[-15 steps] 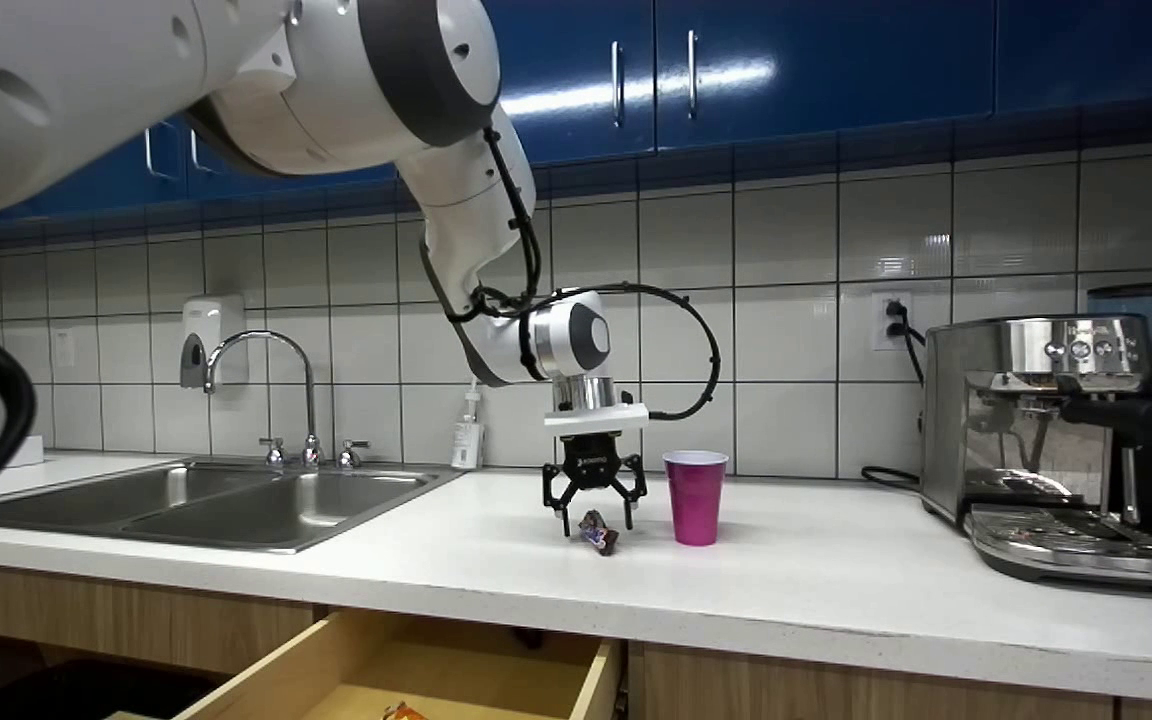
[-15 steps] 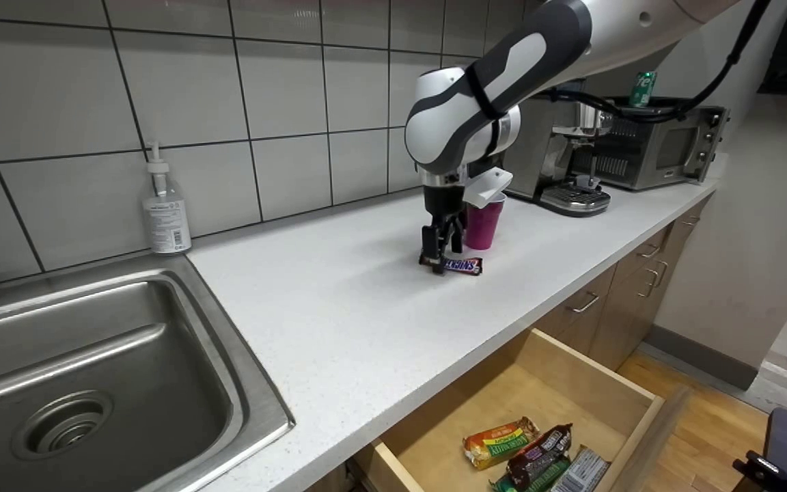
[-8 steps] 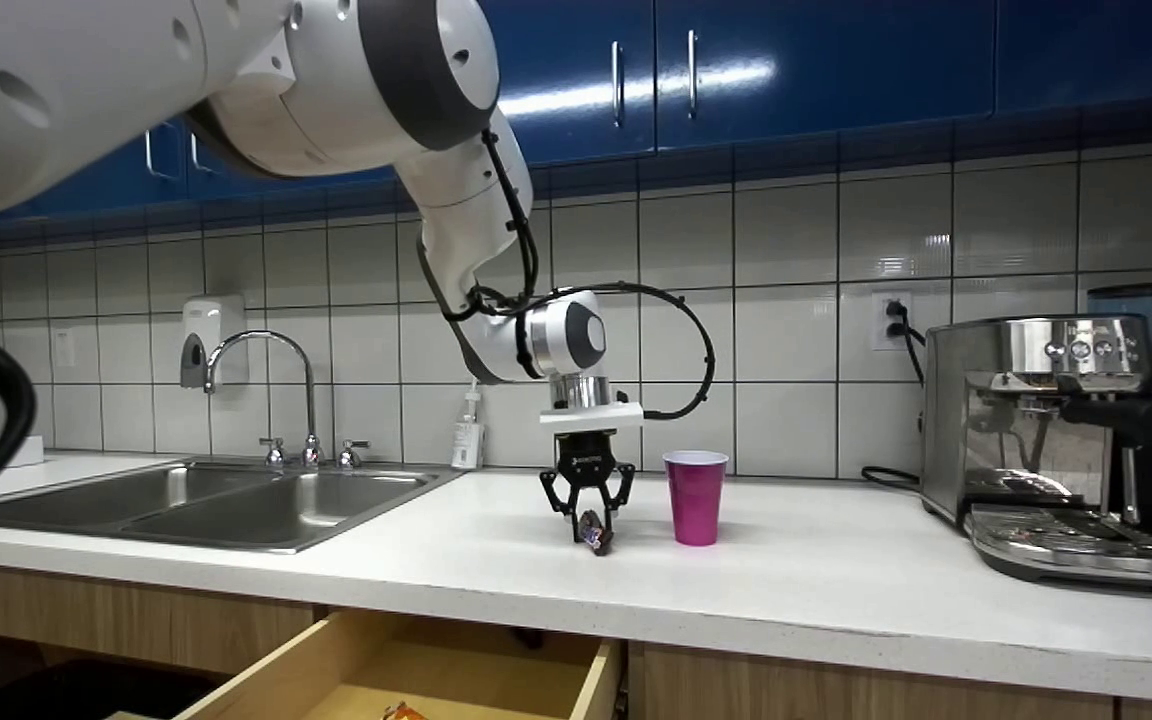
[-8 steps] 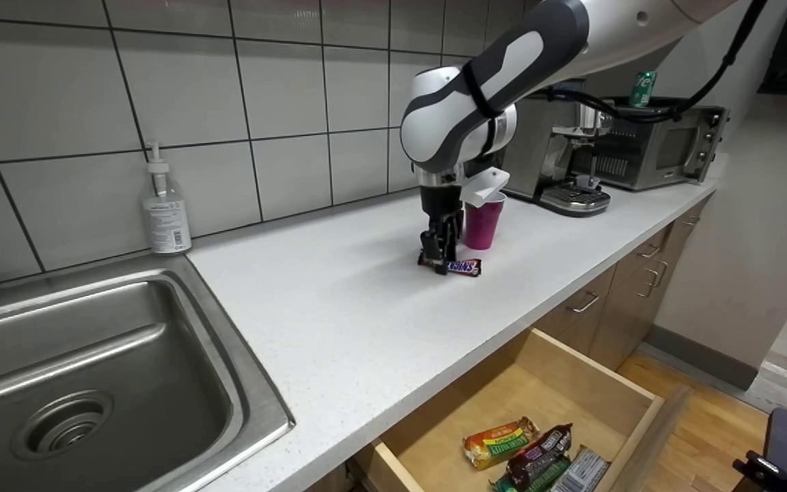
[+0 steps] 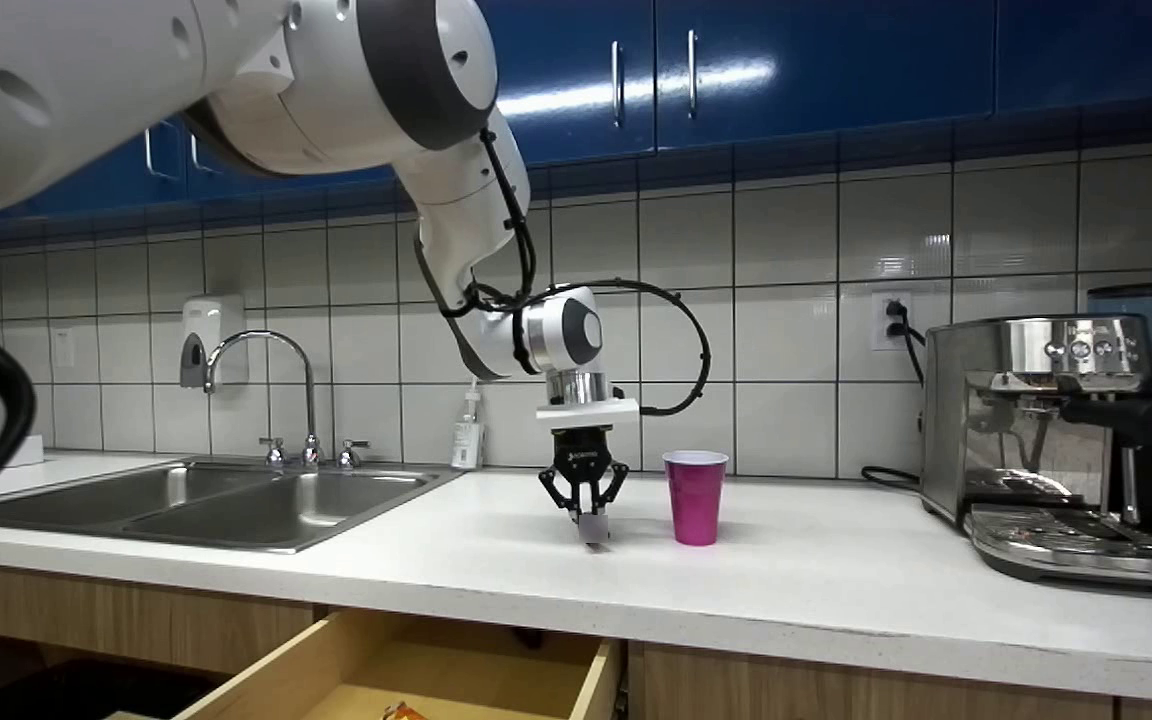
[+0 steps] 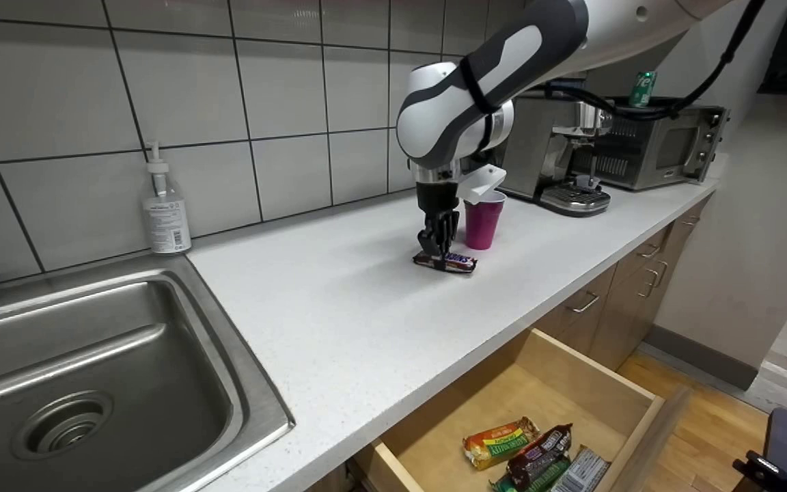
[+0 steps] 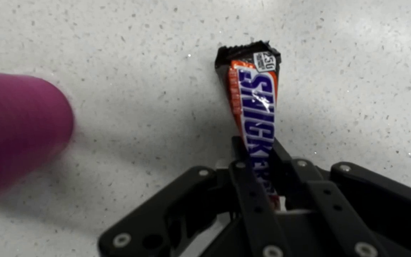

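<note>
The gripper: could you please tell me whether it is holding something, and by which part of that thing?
Yes, it holds a candy bar, pinched between its fingers around the middle, with both ends sticking out past them.

Sink [image 6: 226, 335], espresso machine [image 5: 1046, 440], green can [image 6: 643, 87] atop countertop oven [image 6: 677, 147]

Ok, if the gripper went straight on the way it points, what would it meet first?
Likely the white speckled countertop, directly below the gripper and the Snickers bar it grips; any gap is hard to judge.
</note>
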